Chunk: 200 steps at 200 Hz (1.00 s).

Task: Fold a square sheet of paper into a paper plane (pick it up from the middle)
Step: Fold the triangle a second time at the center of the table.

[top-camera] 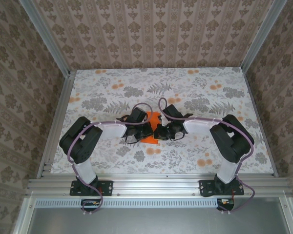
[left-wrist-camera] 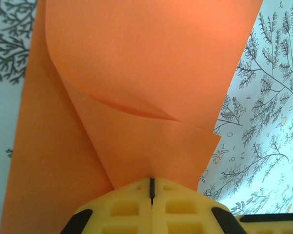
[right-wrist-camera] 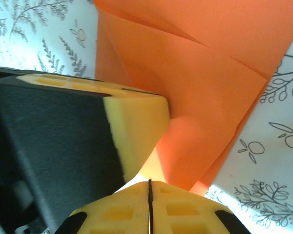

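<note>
The square sheet of paper [top-camera: 150,139] is bright orange and lies mid-table, partly folded into overlapping diagonal flaps. Both grippers meet over it. In the left wrist view the paper [left-wrist-camera: 136,73] spreads away from my left gripper [left-wrist-camera: 151,179], whose yellow jaws are shut on a folded flap at their tips. In the right wrist view my right gripper [right-wrist-camera: 149,181] is shut where the paper's [right-wrist-camera: 200,97] lower edge runs down to its tips. A yellow finger of the left gripper [right-wrist-camera: 136,126] stands close beside it, against the paper. A paper plane as such is out of view.
The table [top-camera: 210,146] has a white cloth printed with grey leaves and pale-orange flower blotches [top-camera: 201,162]. Patterned walls close off the left, right and back sides. Both arms [top-camera: 83,139] [top-camera: 232,136] bend inward from the near edge.
</note>
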Motion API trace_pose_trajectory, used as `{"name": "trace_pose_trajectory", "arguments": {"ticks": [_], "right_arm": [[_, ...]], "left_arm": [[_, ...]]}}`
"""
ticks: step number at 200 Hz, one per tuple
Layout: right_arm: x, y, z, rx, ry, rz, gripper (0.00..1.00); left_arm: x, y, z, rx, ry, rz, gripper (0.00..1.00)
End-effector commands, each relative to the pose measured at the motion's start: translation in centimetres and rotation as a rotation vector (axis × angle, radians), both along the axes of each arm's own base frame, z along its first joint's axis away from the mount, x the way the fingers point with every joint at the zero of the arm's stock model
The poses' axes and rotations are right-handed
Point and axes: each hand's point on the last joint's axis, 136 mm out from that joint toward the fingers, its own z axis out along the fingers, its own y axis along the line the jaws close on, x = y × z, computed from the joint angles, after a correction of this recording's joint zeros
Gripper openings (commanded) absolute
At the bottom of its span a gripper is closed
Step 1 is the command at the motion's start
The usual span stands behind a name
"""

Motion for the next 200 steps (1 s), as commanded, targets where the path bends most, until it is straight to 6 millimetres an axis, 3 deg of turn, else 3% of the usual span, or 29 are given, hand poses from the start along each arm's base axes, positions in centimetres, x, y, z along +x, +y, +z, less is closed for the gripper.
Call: {"name": "trace_pose_trajectory", "arguments": {"ticks": [1,51,90,132,200], "right_arm": [[-1.0,-0.3,-2.0,-0.031,0.049,-0.006,0.09],[-1.8,-2.3,-3.1,-0.136,0.061,-0.008,0.09],[-1.7,-3.5,-2.3,-0.200,0.028,-0.014,0.09],[-0.8,-3.2,0.2,-0.190,-0.054,-0.037,0.13],[-1.2,-1.3,-0.7,-0.174,-0.039,-0.013,0.22]], "left_arm": [[-2.2,2.6,-4.0,0.121,0.118,0.042,0.04],[-2.2,2.6,-4.0,0.119,0.120,0.052,0.04],[-2.2,2.6,-4.1,0.121,0.124,0.052,0.04],[-2.1,2.5,-4.0,0.113,0.125,0.054,0.05],[-2.1,2.2,-3.8,0.097,0.124,0.052,0.05]]}}
